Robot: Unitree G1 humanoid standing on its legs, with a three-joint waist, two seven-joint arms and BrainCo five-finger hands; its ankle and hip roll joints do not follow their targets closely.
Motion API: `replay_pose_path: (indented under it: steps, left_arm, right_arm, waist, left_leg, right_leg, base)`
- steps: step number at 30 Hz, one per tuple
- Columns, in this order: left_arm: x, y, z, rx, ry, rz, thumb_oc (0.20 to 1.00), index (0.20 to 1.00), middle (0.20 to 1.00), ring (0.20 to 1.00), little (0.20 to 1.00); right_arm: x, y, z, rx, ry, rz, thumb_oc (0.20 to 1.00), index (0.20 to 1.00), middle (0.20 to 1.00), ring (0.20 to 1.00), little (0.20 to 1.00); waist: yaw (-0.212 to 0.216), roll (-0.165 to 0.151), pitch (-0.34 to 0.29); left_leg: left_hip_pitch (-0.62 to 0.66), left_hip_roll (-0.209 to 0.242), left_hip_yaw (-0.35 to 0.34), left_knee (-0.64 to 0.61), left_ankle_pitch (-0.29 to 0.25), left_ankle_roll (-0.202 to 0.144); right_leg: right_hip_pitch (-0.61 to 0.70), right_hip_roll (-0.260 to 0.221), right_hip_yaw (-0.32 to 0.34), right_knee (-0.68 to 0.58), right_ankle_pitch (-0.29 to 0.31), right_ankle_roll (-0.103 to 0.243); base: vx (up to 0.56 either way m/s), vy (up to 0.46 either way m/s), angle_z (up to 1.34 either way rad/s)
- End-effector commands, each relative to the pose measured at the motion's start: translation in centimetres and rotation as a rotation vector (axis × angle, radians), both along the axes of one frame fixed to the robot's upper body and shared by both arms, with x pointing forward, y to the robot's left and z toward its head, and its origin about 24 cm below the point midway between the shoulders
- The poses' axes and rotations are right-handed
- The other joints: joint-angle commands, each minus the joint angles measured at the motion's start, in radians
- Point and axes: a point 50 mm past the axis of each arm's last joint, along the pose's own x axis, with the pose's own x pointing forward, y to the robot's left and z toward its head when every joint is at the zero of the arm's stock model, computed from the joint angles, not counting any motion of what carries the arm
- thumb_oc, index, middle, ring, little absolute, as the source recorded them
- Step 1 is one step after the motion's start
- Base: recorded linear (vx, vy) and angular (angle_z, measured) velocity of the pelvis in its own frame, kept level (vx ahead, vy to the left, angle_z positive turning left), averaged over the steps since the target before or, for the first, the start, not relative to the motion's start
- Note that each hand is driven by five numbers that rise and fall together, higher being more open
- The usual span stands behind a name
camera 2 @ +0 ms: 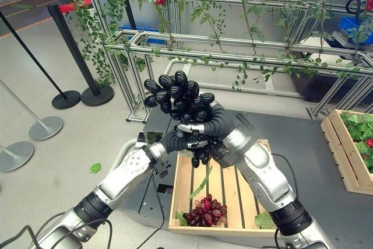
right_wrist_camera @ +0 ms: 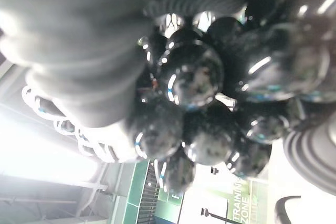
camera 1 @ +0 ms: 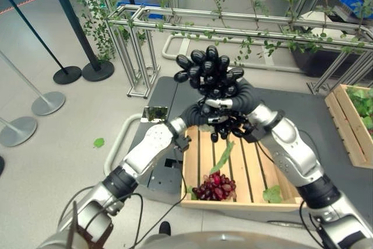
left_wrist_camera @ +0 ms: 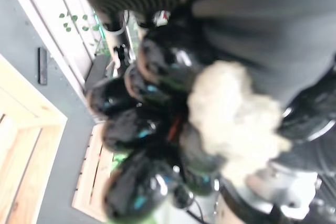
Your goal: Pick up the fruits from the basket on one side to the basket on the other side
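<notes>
Both hands meet above the wooden crate (camera 1: 245, 167), the left hand (camera 1: 201, 115) and right hand (camera 1: 236, 106) together holding up a bunch of black grapes (camera 1: 207, 71); whether the fingers are curled round it cannot be told. Red grapes (camera 1: 214, 187) lie in the crate.

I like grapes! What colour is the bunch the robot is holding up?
Black grapes, seen best in the right eye view.
</notes>
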Motion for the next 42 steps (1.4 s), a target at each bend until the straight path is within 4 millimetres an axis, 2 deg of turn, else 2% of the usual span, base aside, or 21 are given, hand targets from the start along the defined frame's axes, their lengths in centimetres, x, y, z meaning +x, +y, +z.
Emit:
replay_pose_path:
  steps: [1,12,13,14,20,26,30,33,36,37,38,42]
  left_arm:
    - [0.9,-1.9,2.7,-0.109,-0.064,-0.05,0.2,0.2,0.2,0.2,0.2]
    - [0.8,-1.2,2.2,-0.122,-0.039,-0.025,0.2,0.2,0.2,0.2,0.2]
    - [0.9,-1.0,2.2,-0.124,-0.037,-0.02,0.2,0.2,0.2,0.2,0.2]
    - [0.8,-0.9,2.1,-0.129,-0.035,-0.017,0.2,0.2,0.2,0.2,0.2]
    - [0.9,0.6,2.7,-0.169,-0.051,0.016,0.2,0.2,0.2,0.2,0.2]
    - [0.1,6.1,2.6,-0.229,-0.068,0.175,0.2,0.2,0.2,0.2,0.2]
    - [-1.3,10.3,1.4,-0.298,-0.036,0.325,0.2,0.2,0.2,0.2,0.2]
    - [-2.7,13.4,0.1,-0.366,-0.004,0.468,0.2,0.2,0.2,0.2,0.2]
    - [-4.1,15.6,-0.8,-0.39,-0.001,0.586,0.2,0.2,0.2,0.2,0.2]
    - [-4.1,15.6,-0.8,-0.389,-0.001,0.587,0.2,0.2,0.2,0.2,0.2]
    - [-4.8,16.7,-1.1,-0.391,-0.014,0.65,0.2,0.2,0.2,0.2,0.2]
    - [-5.5,17.5,-1.8,-0.415,-0.003,0.719,0.2,0.2,0.2,0.2,0.2]
  right_arm:
    - [-0.9,1.4,4.3,0.121,-0.201,0.081,0.2,0.2,0.2,0.2,0.2]
    - [-0.6,0.4,3.0,0.114,-0.148,0.022,0.2,0.2,0.2,0.2,0.2]
    - [-0.6,0.2,2.9,0.103,-0.148,0.013,0.454,0.454,0.454,0.454,0.454]
    - [-0.5,0.0,2.8,0.092,-0.143,0.003,1.0,1.0,1.0,1.0,1.0]
    - [-0.3,-2.3,2.0,0.063,-0.125,-0.1,1.0,1.0,1.0,1.0,1.0]
    - [-1.1,-9.0,0.4,0.122,-0.068,-0.388,1.0,1.0,1.0,1.0,1.0]
    - [-2.2,-14.2,-2.1,0.183,0.018,-0.63,1.0,1.0,1.0,1.0,1.0]
    - [-3.3,-16.7,-4.0,0.23,0.072,-0.769,1.0,1.0,1.0,1.0,1.0]
    - [-4.0,-17.8,-5.2,0.244,0.101,-0.851,1.0,1.0,1.0,1.0,1.0]
    - [-4.0,-17.7,-5.3,0.243,0.102,-0.85,1.0,1.0,1.0,1.0,1.0]
    - [-4.3,-17.9,-5.9,0.239,0.122,-0.864,1.0,1.0,1.0,1.0,1.0]
    - [-4.3,-17.8,-7.1,0.253,0.167,-0.887,1.0,1.0,1.0,1.0,1.0]
  waist:
    - [0.0,-0.027,-0.027]
    - [-0.002,-0.026,-0.025]
    - [-0.002,-0.026,-0.025]
    - [-0.003,-0.026,-0.024]
    - [-0.008,-0.027,-0.026]
    - [-0.023,-0.027,-0.031]
    - [-0.03,-0.028,-0.039]
    - [-0.031,-0.031,-0.04]
    - [-0.029,-0.032,-0.042]
    - [-0.029,-0.032,-0.043]
    - [-0.025,-0.033,-0.041]
    - [-0.021,-0.034,-0.039]
  left_leg:
    - [-0.033,-0.037,-0.045,0.085,-0.1,0.056]
    - [-0.033,-0.037,-0.042,0.085,-0.099,0.054]
    - [-0.033,-0.036,-0.042,0.085,-0.099,0.054]
    - [-0.033,-0.036,-0.042,0.085,-0.099,0.054]
    - [-0.032,-0.033,-0.04,0.084,-0.097,0.051]
    - [-0.025,-0.028,-0.03,0.078,-0.099,0.048]
    - [-0.018,-0.025,-0.024,0.069,-0.1,0.044]
    - [-0.016,-0.024,-0.021,0.064,-0.101,0.044]
    - [-0.013,-0.024,-0.013,0.065,-0.105,0.046]
    - [-0.013,-0.023,-0.012,0.065,-0.105,0.046]
    - [-0.013,-0.024,-0.008,0.066,-0.107,0.047]
    - [-0.012,-0.023,-0.003,0.07,-0.112,0.048]
  right_leg:
    - [-0.058,-0.067,-0.049,0.099,0.02,0.059]
    - [-0.057,-0.065,-0.049,0.098,0.02,0.058]
    - [-0.057,-0.065,-0.049,0.098,0.02,0.058]
    - [-0.058,-0.064,-0.048,0.098,0.019,0.057]
    - [-0.058,-0.061,-0.047,0.095,0.018,0.057]
    - [-0.058,-0.056,-0.035,0.086,0.019,0.056]
    - [-0.056,-0.052,-0.028,0.075,0.021,0.055]
    - [-0.056,-0.05,-0.024,0.068,0.022,0.054]
    - [-0.059,-0.047,-0.012,0.064,0.024,0.054]
    - [-0.059,-0.047,-0.011,0.064,0.024,0.054]
    - [-0.061,-0.045,-0.005,0.062,0.024,0.054]
    - [-0.061,-0.043,0.001,0.057,0.026,0.053]
  base:
    - [0.0,0.0,0.0]
    - [0.0,0.0,0.0]
    - [0.0,0.0,0.0]
    - [0.0,0.0,0.0]
    - [0.0,0.0,0.0]
    - [0.0,0.0,0.0]
    - [0.0,0.0,0.0]
    - [0.01,-0.02,-0.05]
    - [0.01,-0.01,-0.08]
    - [0.01,-0.007,-0.2]
    - [0.0,-0.001,-0.18]
    - [0.0,0.006,-0.08]
